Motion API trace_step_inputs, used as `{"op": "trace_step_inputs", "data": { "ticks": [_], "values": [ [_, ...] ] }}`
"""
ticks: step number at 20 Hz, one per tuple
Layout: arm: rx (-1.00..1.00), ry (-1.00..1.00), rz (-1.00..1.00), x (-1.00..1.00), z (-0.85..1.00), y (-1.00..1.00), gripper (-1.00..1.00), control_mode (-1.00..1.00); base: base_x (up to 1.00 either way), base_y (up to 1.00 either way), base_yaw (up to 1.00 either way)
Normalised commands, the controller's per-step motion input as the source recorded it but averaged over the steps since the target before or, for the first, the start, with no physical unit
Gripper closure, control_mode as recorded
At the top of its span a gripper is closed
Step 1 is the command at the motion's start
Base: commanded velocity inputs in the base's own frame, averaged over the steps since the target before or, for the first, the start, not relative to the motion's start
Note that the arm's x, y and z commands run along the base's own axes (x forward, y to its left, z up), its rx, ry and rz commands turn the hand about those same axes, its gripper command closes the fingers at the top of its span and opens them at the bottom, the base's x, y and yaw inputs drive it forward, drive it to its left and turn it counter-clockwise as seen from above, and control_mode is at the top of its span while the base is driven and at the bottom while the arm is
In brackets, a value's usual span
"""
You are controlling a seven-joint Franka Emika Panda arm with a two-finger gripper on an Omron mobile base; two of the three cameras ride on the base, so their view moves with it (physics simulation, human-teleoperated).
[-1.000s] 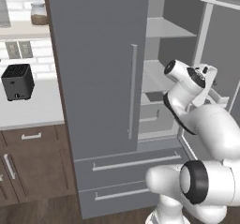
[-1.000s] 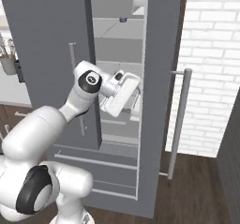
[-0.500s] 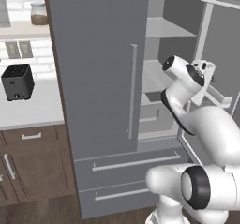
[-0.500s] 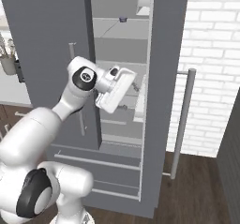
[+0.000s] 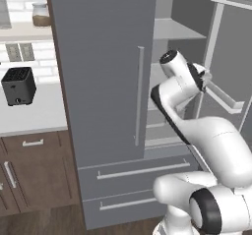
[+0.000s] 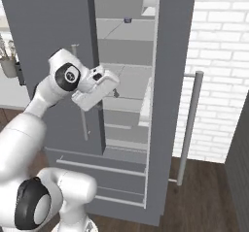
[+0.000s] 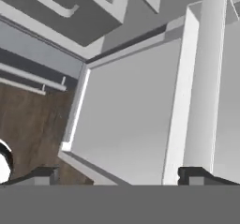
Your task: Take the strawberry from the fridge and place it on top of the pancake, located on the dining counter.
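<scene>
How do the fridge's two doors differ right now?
The left fridge door is shut, flush above the drawers; the right fridge door is swung open, baring pale shelves. The left door's handle faces the robot; the right door's handle sits on its far outer side. Both are grey with long silver bar handles.

1. The arm (image 5: 206, 140) has smooth, glossy white shells with rounded, bulging shapes.
2. The joints are dark: a black ring with a grey round cap (image 5: 204, 212) shows low on the body in the left base view, and a similar one (image 6: 31, 209) in the right base view.
3. Near the wrist, there is a black disc with a small light mark in its centre (image 6: 70, 75).
4. The hand (image 6: 95, 88) is a white, boxy block.
5. The two finger tips (image 7: 192, 174) are small and dark.
</scene>
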Motion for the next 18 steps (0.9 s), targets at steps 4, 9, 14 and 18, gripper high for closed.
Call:
{"op": "trace_step_inputs", "data": {
  "ticks": [4,9,14,18],
  "values": [
    [1.00,-0.31,-0.27,0.01,-0.70,0.22,-1.00,-1.00,0.00,0.00,0.00],
    [0.74,-0.48,-0.26,0.09,-0.32,0.48,-1.00,-1.00,0.00,0.00,0.00],
    [0.06,-0.77,-0.11,0.02,0.24,0.88,-1.00,-1.00,0.00,0.00,0.00],
    [0.00,-0.27,-0.01,0.48,0.53,0.86,-1.00,-1.00,0.00,0.00,0.00]
  ]
}}
